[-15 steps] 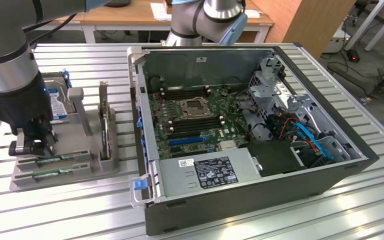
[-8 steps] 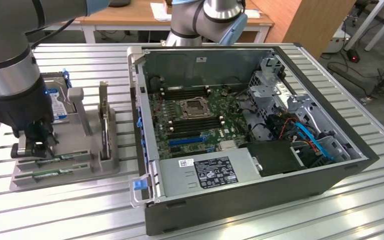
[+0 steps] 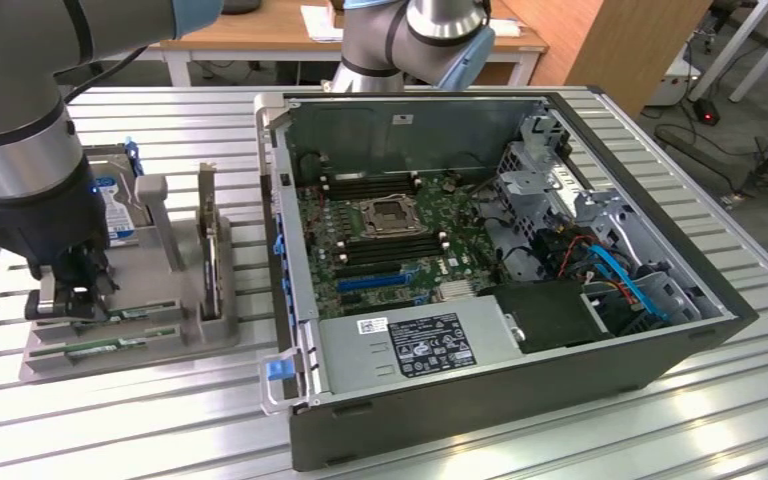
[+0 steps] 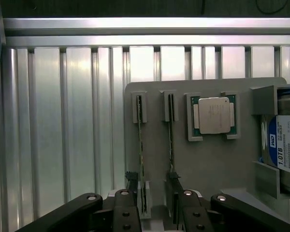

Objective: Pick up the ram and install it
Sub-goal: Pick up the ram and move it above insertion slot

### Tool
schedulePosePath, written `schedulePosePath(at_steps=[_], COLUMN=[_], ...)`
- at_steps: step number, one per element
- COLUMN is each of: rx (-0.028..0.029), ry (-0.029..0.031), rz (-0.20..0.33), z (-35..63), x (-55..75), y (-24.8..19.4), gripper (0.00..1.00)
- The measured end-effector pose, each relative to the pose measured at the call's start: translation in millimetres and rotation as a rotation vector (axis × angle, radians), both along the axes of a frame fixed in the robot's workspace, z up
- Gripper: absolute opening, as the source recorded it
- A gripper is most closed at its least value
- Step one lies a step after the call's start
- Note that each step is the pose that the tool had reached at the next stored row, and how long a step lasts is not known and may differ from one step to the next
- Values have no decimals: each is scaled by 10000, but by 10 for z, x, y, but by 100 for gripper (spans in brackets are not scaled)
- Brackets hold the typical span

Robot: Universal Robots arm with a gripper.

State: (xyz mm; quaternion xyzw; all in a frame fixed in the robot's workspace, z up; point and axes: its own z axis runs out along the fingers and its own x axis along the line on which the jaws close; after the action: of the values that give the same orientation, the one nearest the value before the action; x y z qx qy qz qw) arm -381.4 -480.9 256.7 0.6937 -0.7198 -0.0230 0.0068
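Flanking the ram (image 4: 140, 145), edge-up in the grey holder's (image 4: 208, 164) outermost slot: a second stick (image 4: 170, 140), a processor chip (image 4: 214, 115), a hard drive (image 4: 285, 147). Gripper (image 4: 152, 186) jaws stand wide astride the ram's end, apparently gripping nothing. Holder rests on a ribbed metal table (image 3: 117, 420) beside an open computer case (image 3: 411, 130).

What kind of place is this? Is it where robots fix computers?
Probably a robotics lab or workshop: a robot arm stands over a ribbed metal table holding an open computer case, and wooden desks sit behind.
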Motion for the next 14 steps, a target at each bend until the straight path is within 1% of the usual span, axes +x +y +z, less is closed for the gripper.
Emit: schedulePosePath(at_steps=[5, 8, 14], rx=[0, 2, 1], ry=[-1, -3, -1], rz=[0, -1, 1], z=[-1, -13, -86], x=[-1, -1, 0], y=[-29, -30, -30], gripper=[36, 36, 36])
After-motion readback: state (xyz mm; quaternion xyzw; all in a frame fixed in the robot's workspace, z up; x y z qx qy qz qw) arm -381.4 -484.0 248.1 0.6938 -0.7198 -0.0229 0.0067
